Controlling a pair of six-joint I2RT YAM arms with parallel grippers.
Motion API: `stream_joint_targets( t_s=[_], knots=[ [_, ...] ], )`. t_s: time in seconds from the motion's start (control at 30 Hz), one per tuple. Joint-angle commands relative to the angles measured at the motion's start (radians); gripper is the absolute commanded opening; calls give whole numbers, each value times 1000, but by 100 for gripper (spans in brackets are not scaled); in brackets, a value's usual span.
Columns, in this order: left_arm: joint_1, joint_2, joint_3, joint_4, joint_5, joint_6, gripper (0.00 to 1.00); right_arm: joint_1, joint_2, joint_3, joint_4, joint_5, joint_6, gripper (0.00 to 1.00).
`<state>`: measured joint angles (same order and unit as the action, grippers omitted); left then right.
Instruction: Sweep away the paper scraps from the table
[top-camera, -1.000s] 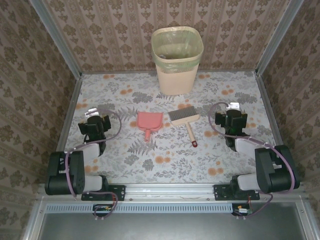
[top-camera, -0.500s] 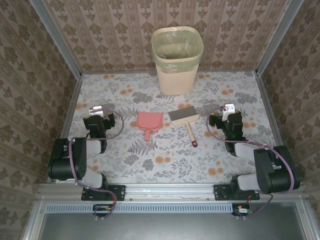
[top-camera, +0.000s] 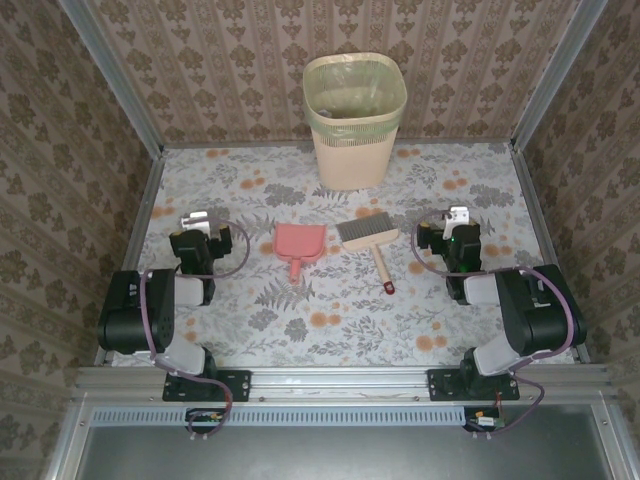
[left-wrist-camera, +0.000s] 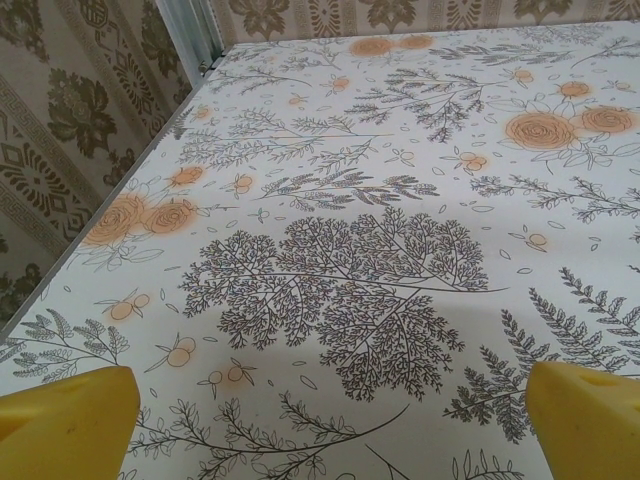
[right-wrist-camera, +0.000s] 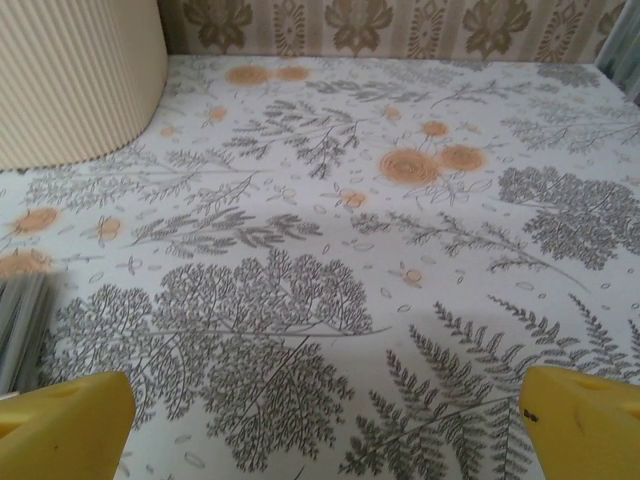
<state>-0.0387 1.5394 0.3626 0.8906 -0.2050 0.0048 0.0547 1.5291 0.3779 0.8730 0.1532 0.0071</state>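
Left tool (top-camera: 195, 224) and right tool (top-camera: 458, 218), jaws apart, hang over the table (top-camera: 330, 300).

- My table (top-camera: 420, 190) wears smooth, matt cloth.
- My fingertips (left-wrist-camera: 65, 420) look like matt plastic.
- The bin (top-camera: 352, 150) is ribbed plastic.
- The dustpan (top-camera: 299, 243) is smooth plastic.
- The brush (top-camera: 368, 233) has a wooden handle.

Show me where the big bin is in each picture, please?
Top external: the bin stands at the far middle of the table, against the back wall.
Right wrist: its ribbed side fills the upper left corner.
Left wrist: this camera faces the left wall's rail instead.
Shared landmark: the table's cloth with orange flowers.
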Motion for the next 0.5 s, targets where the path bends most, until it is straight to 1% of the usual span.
stream_joint_targets(
  t_s=[0.0, 0.47],
  knots=[
    [-10, 4, 19, 21, 6, 23, 100, -4, 2, 14, 15, 22, 27, 100],
    [-10, 2, 19, 21, 7, 23, 100, -6, 2, 16, 11, 19, 28, 100]
  ],
)
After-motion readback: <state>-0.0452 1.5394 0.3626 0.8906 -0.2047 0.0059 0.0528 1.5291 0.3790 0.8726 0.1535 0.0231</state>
